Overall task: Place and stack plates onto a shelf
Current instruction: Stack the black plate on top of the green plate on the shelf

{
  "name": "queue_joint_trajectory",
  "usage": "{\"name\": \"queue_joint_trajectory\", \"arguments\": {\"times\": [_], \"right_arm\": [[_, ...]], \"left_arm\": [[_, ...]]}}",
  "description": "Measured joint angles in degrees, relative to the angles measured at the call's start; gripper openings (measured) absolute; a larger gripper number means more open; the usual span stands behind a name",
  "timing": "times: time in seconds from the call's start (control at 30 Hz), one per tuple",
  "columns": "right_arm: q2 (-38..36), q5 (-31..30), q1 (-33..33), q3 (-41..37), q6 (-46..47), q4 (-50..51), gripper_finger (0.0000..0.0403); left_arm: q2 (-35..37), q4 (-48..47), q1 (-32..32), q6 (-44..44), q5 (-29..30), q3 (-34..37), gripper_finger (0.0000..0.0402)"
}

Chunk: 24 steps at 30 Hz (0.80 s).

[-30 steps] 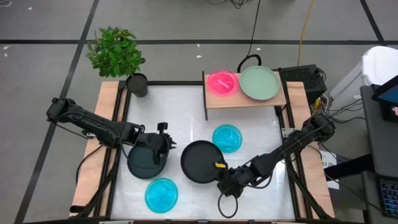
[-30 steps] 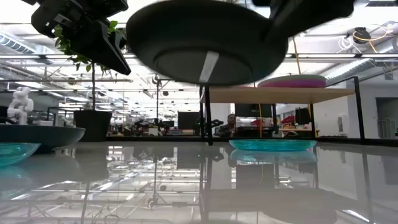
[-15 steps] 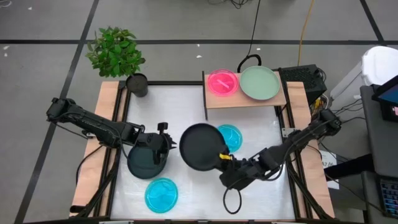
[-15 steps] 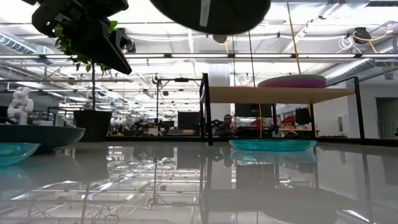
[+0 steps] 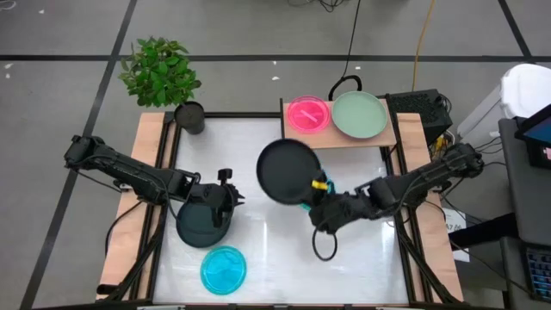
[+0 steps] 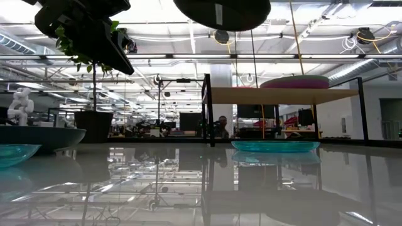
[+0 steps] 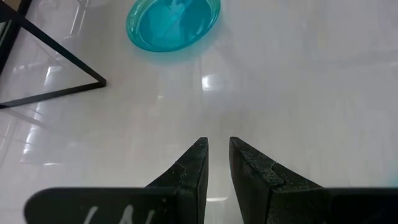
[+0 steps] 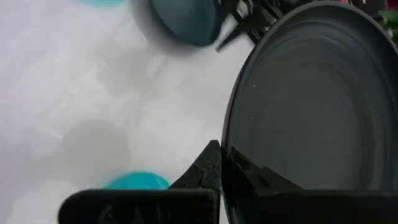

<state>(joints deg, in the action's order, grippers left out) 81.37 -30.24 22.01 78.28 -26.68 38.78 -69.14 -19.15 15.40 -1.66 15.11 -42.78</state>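
My right gripper (image 5: 318,191) is shut on a black plate (image 5: 288,170), which it carries in the air between the table's middle and the shelf (image 5: 379,138). The low view shows that plate's underside (image 6: 221,11) high above the table. A pink plate (image 5: 307,114) and a pale green plate (image 5: 359,114) lie on the shelf. A cyan plate (image 6: 275,145) rests on the table below the carried plate. My left gripper (image 5: 228,196) hovers, open by a narrow gap (image 7: 217,149), at the far-right edge of a second black plate (image 5: 201,224). Another cyan plate (image 5: 222,269) lies near the near edge. My right gripper pinches the black plate's rim (image 8: 231,155) between its two fingers, on the side of the plate toward the table's near right (image 5: 312,184). The fingers come at a slant from the right. The plate is lifted clear and stays close to level, hollow side up.
A small dark plant pot (image 5: 191,116) with a green plant (image 5: 159,69) stands at the far left corner. Wooden rails (image 5: 129,215) run along both table sides. The shelf's thin side panel (image 5: 283,133) stands at its left end. The white table top (image 5: 258,258) between the plates is bare.
My right gripper has carried the black plate up and toward the far edge, from near the table's middle to just short of the shelf, passing over the cyan plate. In the low view the plate has risen to the top of the picture. The left arm has kept still.
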Motion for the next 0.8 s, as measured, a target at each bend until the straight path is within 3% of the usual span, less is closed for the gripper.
{"name": "queue_joint_trajectory", "arguments": {"times": [0.57,0.8], "right_arm": [[-12.17,0.51,-14.97,0.0,-2.12,8.95,0.0],[-16.15,3.6,-21.74,-0.01,-1.48,13.41,0.0]], "left_arm": [[0.0,1.02,0.0,-0.78,0.01,0.0,0.0072],[0.0,1.37,0.0,-1.08,0.01,0.0,0.0072]]}}
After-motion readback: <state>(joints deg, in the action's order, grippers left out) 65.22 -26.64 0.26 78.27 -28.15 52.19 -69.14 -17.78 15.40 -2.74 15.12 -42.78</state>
